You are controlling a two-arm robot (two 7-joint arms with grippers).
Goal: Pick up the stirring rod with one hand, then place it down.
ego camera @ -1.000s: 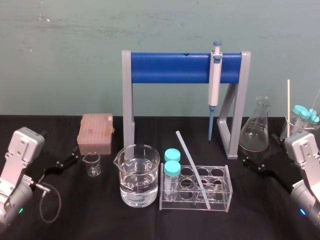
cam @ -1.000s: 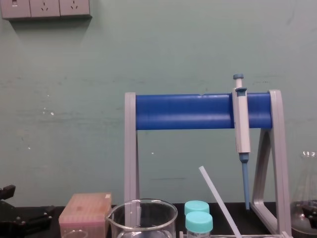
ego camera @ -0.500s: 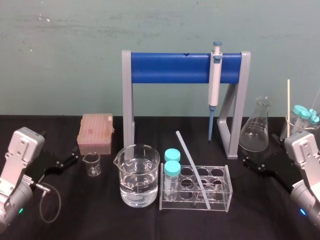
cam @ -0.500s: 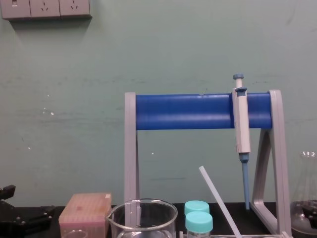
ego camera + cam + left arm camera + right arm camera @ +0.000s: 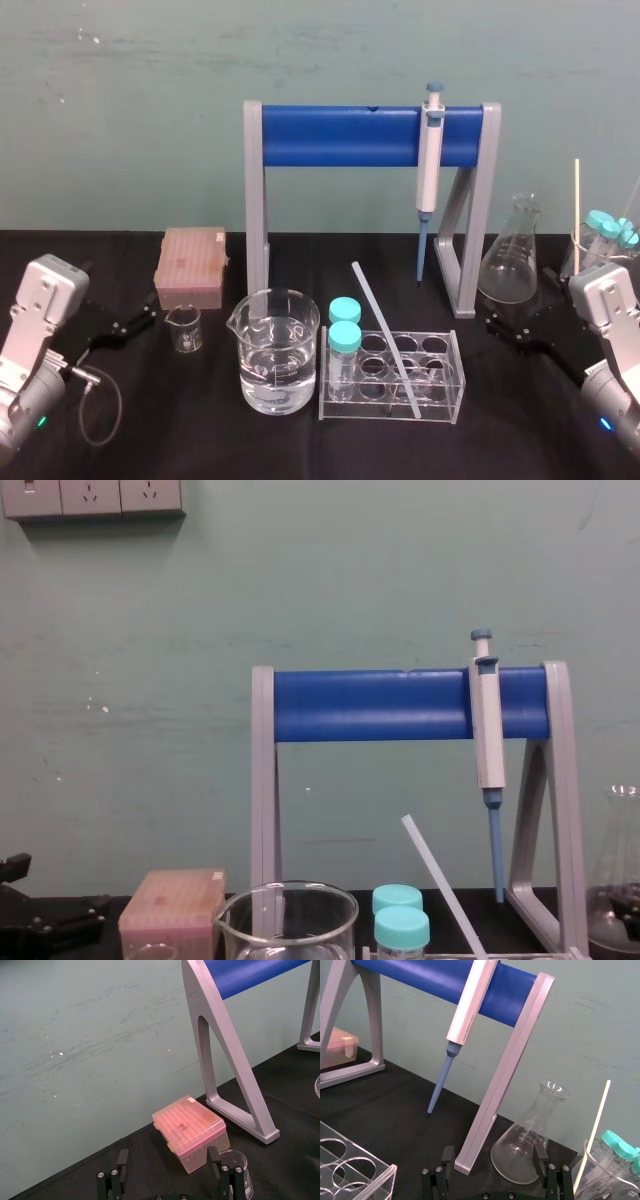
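The long, thin, translucent whitish stirring rod (image 5: 386, 340) leans tilted in the clear plastic test-tube rack (image 5: 350, 412), its lower end in a front hole. The black left gripper (image 5: 121, 293) and black right gripper (image 5: 519, 300) sit low at either side, well apart from it, their fingers spread and grasping nothing.

No legible text, label, brand or number anywhere; faint unreadable marks on the pink tip box (image 5: 190, 1132)
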